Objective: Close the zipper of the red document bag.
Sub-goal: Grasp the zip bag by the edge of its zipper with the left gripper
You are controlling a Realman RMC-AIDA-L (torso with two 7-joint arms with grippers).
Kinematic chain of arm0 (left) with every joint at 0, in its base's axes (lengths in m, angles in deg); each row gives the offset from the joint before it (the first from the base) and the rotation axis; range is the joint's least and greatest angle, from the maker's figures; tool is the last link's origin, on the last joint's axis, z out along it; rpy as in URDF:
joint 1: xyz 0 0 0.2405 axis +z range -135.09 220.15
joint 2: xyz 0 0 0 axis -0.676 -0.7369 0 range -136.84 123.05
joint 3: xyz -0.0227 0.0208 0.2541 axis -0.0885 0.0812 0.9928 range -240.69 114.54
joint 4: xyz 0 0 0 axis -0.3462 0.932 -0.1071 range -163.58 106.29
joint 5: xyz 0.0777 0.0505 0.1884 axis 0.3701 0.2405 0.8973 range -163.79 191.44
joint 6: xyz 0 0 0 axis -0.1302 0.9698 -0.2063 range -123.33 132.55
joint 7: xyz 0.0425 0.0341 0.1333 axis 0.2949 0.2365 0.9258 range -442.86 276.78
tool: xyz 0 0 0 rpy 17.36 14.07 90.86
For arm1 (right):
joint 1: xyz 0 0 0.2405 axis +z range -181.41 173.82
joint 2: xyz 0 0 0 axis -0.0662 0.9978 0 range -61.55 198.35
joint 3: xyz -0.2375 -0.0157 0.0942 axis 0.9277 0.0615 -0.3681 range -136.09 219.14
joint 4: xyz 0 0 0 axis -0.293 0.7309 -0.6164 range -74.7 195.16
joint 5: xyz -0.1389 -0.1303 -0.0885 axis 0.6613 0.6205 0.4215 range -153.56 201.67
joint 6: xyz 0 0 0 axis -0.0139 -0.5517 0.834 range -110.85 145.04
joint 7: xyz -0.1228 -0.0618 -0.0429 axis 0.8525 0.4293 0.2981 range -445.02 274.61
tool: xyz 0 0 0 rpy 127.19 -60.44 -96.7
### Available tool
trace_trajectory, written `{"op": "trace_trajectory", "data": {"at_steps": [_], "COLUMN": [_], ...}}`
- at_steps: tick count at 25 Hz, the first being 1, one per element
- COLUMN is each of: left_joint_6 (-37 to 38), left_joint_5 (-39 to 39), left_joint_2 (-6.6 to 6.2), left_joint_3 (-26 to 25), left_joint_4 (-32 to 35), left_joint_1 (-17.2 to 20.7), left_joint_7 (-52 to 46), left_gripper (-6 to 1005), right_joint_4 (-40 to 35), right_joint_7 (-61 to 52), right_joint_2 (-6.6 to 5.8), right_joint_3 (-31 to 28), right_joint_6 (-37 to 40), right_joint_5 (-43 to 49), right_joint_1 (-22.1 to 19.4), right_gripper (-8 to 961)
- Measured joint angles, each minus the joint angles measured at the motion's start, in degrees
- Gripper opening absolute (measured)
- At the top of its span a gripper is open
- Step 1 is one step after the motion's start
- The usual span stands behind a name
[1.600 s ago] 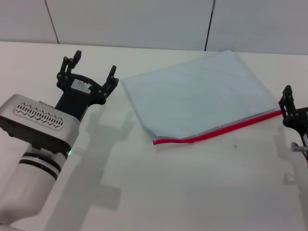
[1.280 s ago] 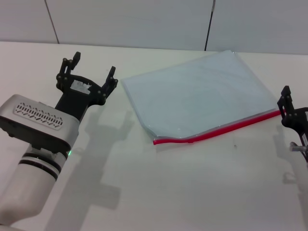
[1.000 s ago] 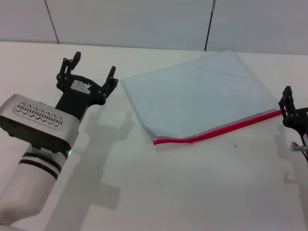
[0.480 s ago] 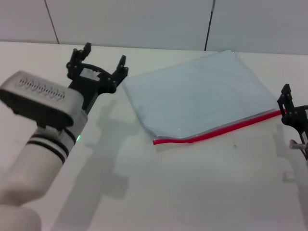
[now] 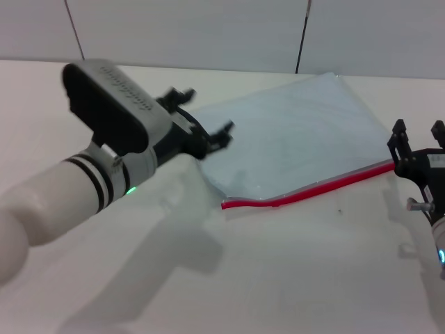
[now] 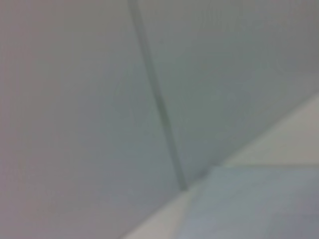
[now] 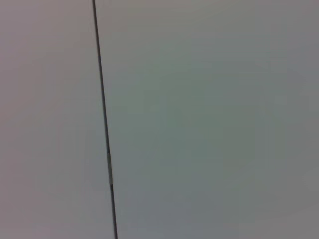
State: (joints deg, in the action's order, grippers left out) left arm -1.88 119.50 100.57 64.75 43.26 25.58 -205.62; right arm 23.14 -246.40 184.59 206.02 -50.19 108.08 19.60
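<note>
— Where: a white table [image 5: 278, 278], backed by a grey panelled wall [image 5: 208, 31]. Lying flat across the far right part, the red document bag [image 5: 292, 139], translucent pale blue, corner nearest the wall pointing away. Along the near long edge, the zipper [image 5: 306, 191], a thin red strip running from a loose curl near mid-table out to the right.

— Hands?

— Left gripper [image 5: 207, 132] reaching in over the bag's left corner, fingers spread wide, holding nothing; whether touching the plastic, hard to tell. Right gripper [image 5: 416, 139] poised just beside the zipper's right end, fingers parted partway, likewise empty. Wrist views: wall only on the right; wall, table and a corner of the bag [image 6: 259, 204] on the left.

— Step in hand?

— By the look of it, the approach: one arm coming to pin the pouch, the other lining up on the strip. No grasp yet, closing apparently not begun.

— Next move?

— Probably a firm press on the left corner to stop the slippery pouch sliding, then a pinch on the red strip's end and a steady run along its length. Calls for close alignment; strip thin, lying flat on the table.
</note>
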Motion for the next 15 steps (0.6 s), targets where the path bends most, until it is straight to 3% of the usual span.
{"op": "trace_trajectory", "data": {"at_steps": [3,8,10,15], "left_joint_6": [12.4,24.7,29.8,47.6], "left_joint_5": [0.7,6.8,11.3,27.7], "left_joint_2": [0.13,0.68,1.69,6.52], "left_joint_3": [-5.0,-10.0,-12.3,-21.5], "left_joint_4": [3.0,5.3,6.3,8.4], "left_joint_1": [0.3,-0.1,-0.1,-1.6], "left_joint_7": [1.3,0.4,-0.6,-6.0], "left_gripper": [879,879,879,879], "right_joint_4": [0.1,0.4,0.4,0.5], "right_joint_7": [0.0,0.0,0.0,0.0], "right_joint_2": [0.00,0.00,0.00,0.00], "right_joint_3": [0.0,0.0,-0.1,-0.2], "right_joint_6": [0.6,0.9,1.3,4.4], "right_joint_5": [0.0,0.0,0.0,0.0], "right_joint_1": [0.2,0.3,0.4,1.6], "right_gripper": [648,648,648,647]}}
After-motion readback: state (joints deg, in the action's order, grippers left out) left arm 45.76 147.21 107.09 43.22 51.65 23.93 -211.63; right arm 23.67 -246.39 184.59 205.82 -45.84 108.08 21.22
